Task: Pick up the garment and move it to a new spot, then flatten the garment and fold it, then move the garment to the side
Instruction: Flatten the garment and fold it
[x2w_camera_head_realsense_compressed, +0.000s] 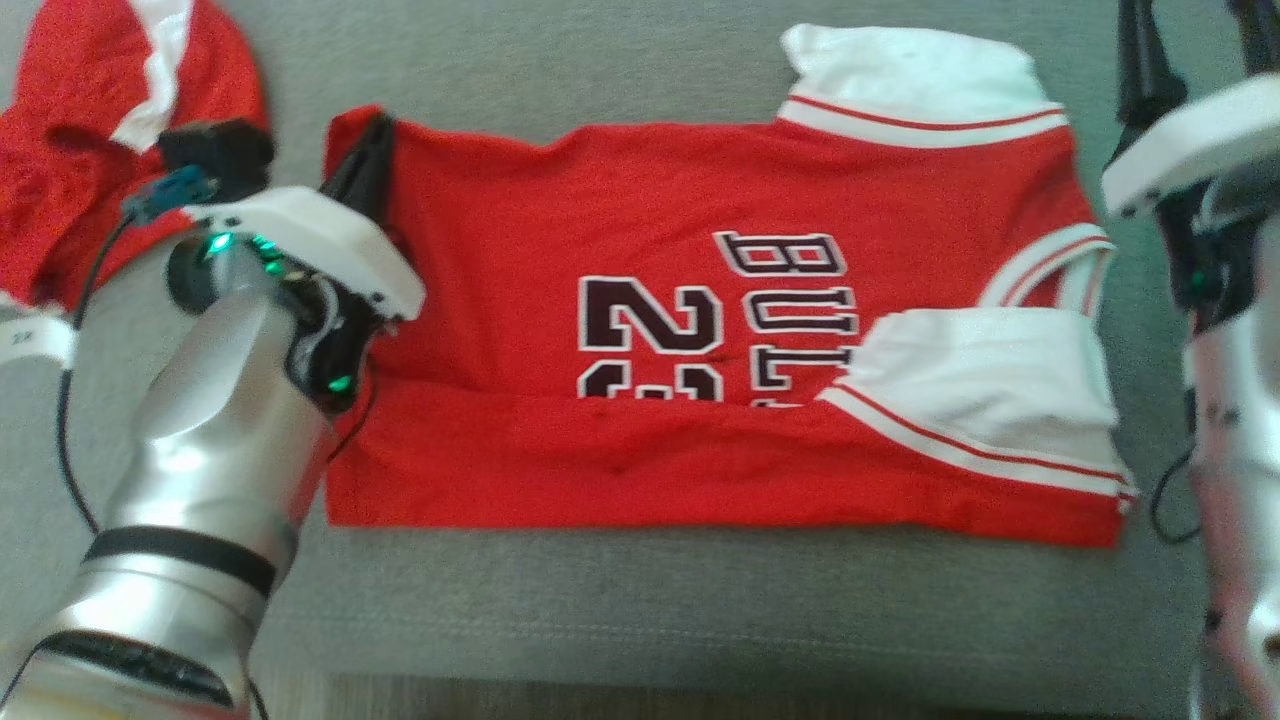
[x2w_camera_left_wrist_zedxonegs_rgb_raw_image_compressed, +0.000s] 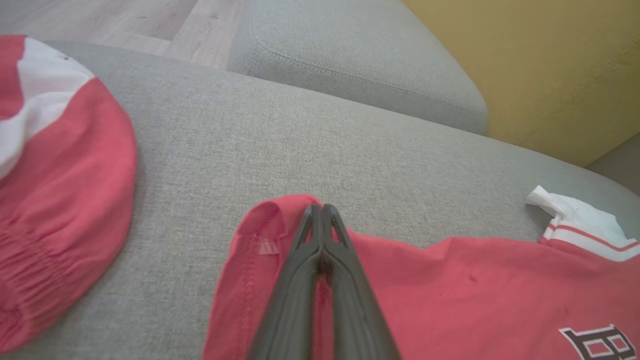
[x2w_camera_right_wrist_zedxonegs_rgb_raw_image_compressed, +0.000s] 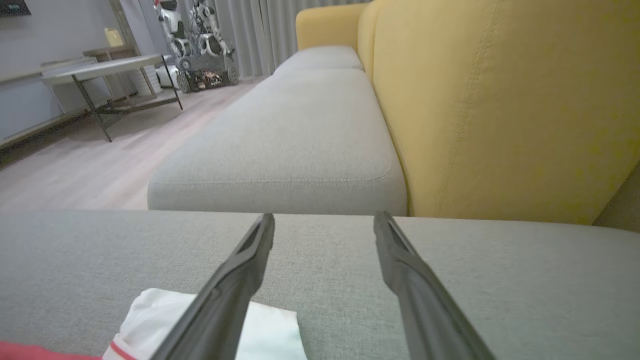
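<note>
Left end effector (x2w_camera_left_wrist_zedxonegs_rgb_raw_image_compressed: 322, 212) clamps a far corner of the jersey (x2w_camera_head_realsense_compressed: 600, 190); right end effector (x2w_camera_right_wrist_zedxonegs_rgb_raw_image_compressed: 325, 222) hangs open beside its sleeve (x2w_camera_right_wrist_zedxonegs_rgb_raw_image_compressed: 270, 325)

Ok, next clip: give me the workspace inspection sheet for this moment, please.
Surface: grey cushion, bare around the garments.
Job's things: red jersey, spread flat, lower edge folded up over its number.
Clutter: second red-and-white garment, bunched at the left.
Claws: left claw shut on the jersey's far left corner; right claw open, holding nothing, over the cushion beside a white sleeve.
Cables: black cable by the left arm; another cable by the right arm.
Surroundings: yellow sofa back, wooden floor, table, another robot.
</note>
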